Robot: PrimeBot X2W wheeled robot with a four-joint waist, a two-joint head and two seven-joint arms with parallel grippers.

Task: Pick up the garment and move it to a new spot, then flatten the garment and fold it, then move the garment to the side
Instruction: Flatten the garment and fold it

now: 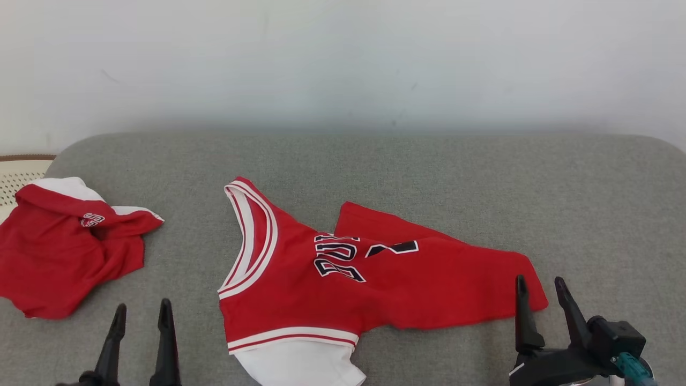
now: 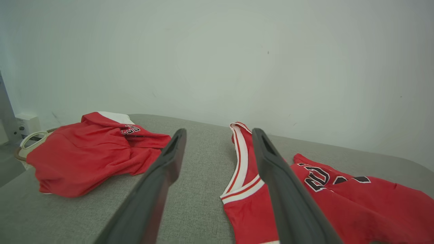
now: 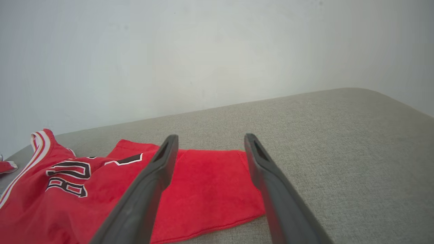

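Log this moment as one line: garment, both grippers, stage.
garment: red sleeveless basketball jersey, rumpled on grey fabric surface | left gripper: open, empty | right gripper: open, empty | stage: not yet grasped

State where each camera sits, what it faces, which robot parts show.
Head view: on the head, looking down at the red jersey on the grey cushion; left claw, right claw below.
Left wrist view: on that wrist, along its open fingers; crumpled red garment left.
Right wrist view: on that wrist, along its fingers, over the jersey's end.
Both wrist views share the jersey's lettering.
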